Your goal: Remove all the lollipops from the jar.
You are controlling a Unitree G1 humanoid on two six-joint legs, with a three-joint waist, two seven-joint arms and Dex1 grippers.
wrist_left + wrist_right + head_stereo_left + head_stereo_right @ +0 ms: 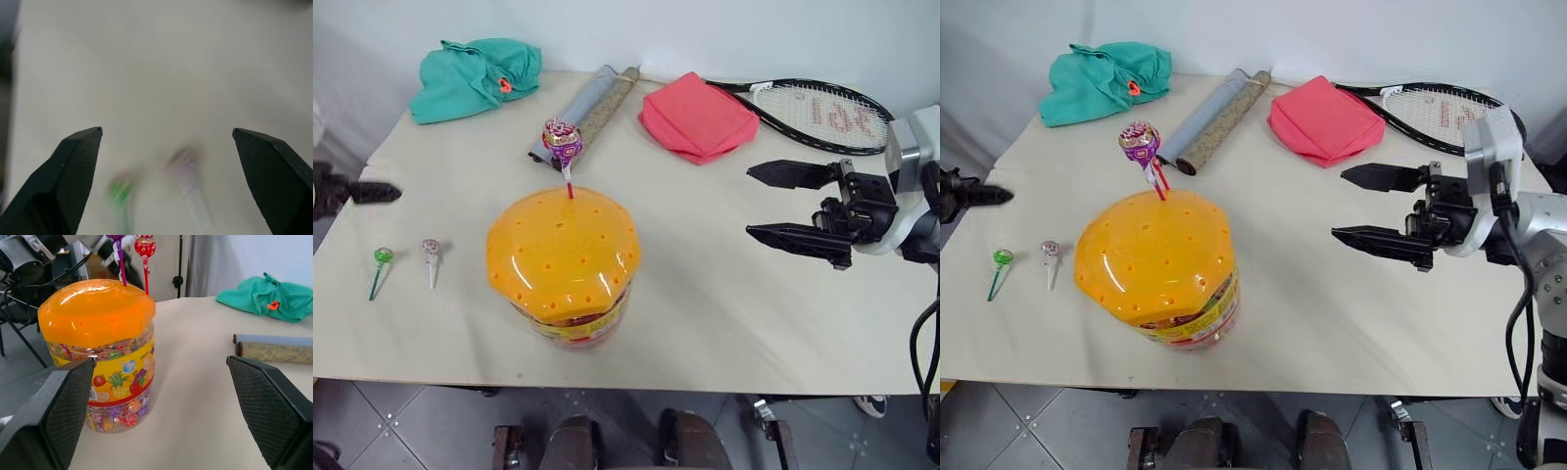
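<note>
The table (724,313) carries the jar (570,294) near its front edge, lid (563,250) on, wrapped sweets inside. 2 lollipops (1141,145) stand in the lid's far holes; 2 freed lollipops (406,262) lie left. Right gripper (798,204) and left gripper (166,142) both gape, empty. Advice: approach a stick level, pinch, lift straight upward.

Between the spread fingers of our right gripper (1359,207) and the jar (1157,266) we see only bare table (1312,323). Beyond those fingers lie a pink cloth (1324,119) and a tennis racket (1435,113). Just past our left gripper's (167,131) parted fingers lie two lollipops (431,257), with open tabletop around them.
</note>
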